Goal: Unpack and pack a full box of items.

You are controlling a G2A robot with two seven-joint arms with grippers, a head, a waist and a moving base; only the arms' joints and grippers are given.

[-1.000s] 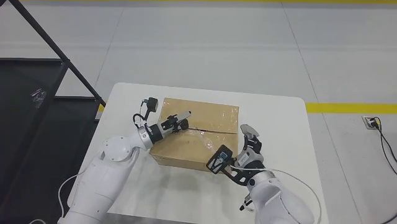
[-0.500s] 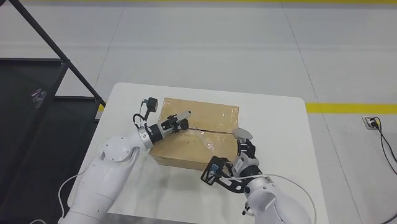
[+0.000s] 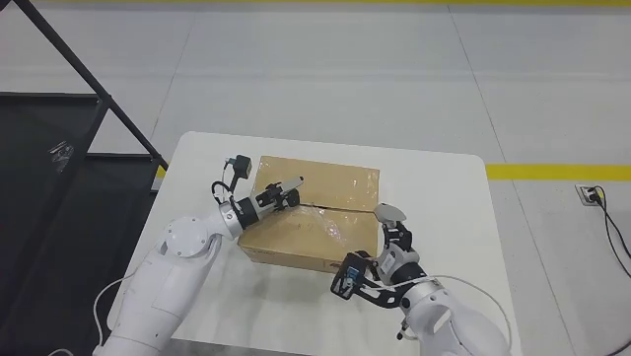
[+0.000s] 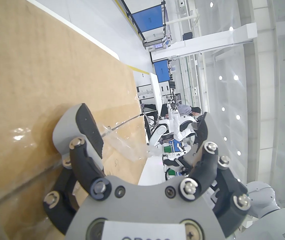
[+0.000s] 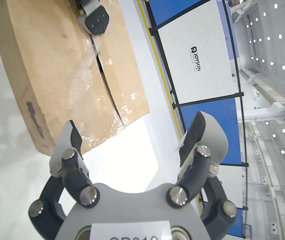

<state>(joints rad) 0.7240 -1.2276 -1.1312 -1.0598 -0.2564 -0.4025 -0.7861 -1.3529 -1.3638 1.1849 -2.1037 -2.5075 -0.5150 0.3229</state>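
Note:
A brown cardboard box (image 3: 314, 210) lies in the middle of the white table, flaps down, its centre seam slightly parted. Loose, crinkled clear tape (image 3: 327, 220) runs along the seam. My left gripper (image 3: 283, 196) is open over the box top near the seam, one pad (image 4: 90, 129) resting on the cardboard (image 4: 32, 76) beside the lifted tape (image 4: 126, 147). My right gripper (image 3: 388, 220) is open with nothing in it, just off the box's right end. In the right wrist view that gripper (image 5: 135, 133) faces the box (image 5: 45, 63), the taped seam (image 5: 107, 86), and the left arm's pad (image 5: 97, 22).
The table (image 3: 444, 190) has bare room to the right of the box and along its front edge. A black metal frame (image 3: 69, 65) stands off the table's left side. Yellow floor lines (image 3: 557, 171) run beyond the table.
My right wrist dropped toward the table's front and shifted slightly sideways, with the gripper staying by the box's right end. The left arm and box have not moved.

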